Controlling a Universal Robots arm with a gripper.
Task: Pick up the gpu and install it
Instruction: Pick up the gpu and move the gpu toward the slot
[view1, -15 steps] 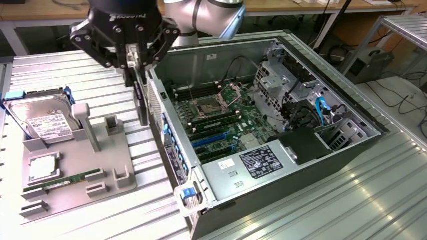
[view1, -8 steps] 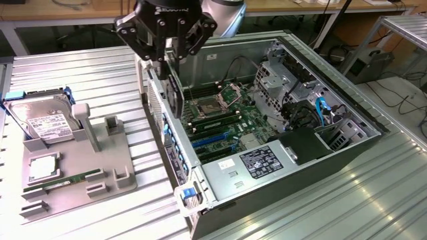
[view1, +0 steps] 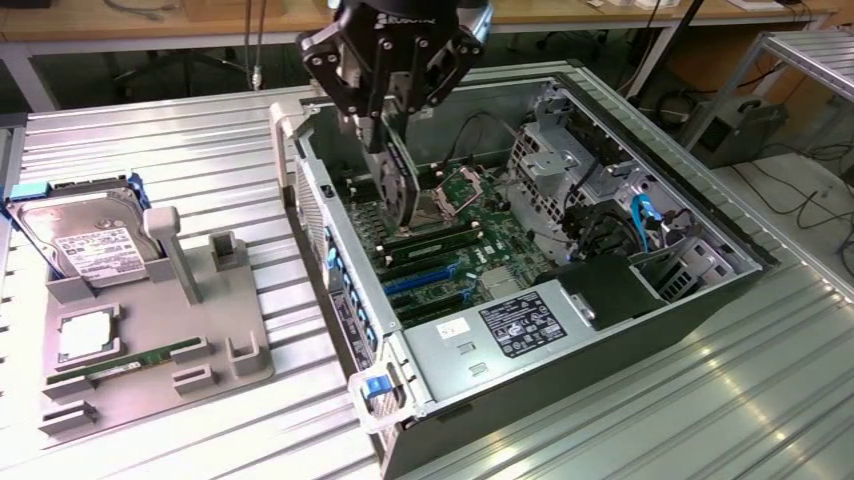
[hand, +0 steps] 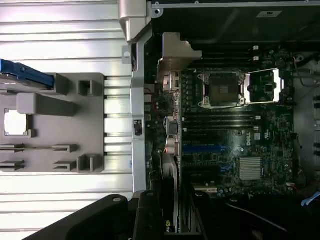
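The gpu (view1: 398, 185) is a thin dark card hanging on edge from my gripper (view1: 384, 120), which is shut on its upper edge. It is over the open computer case (view1: 667, 300), with its lower end well above the motherboard (view1: 487, 245) near the case's rear wall. The blue expansion slots (view1: 420, 278) lie a little nearer the camera than the card. In the wrist view the gpu (hand: 172, 175) shows edge-on between my fingers (hand: 145, 215), running along the rear side of the motherboard (hand: 225, 135).
A grey fixture (view1: 147, 340) on the exterior view's left holds a silver hard drive (view1: 87, 240), a square chip (view1: 83, 335) and a green memory stick (view1: 127, 362). Drive cages (view1: 561, 150) and cables (view1: 641, 220) crowd the far side of the case.
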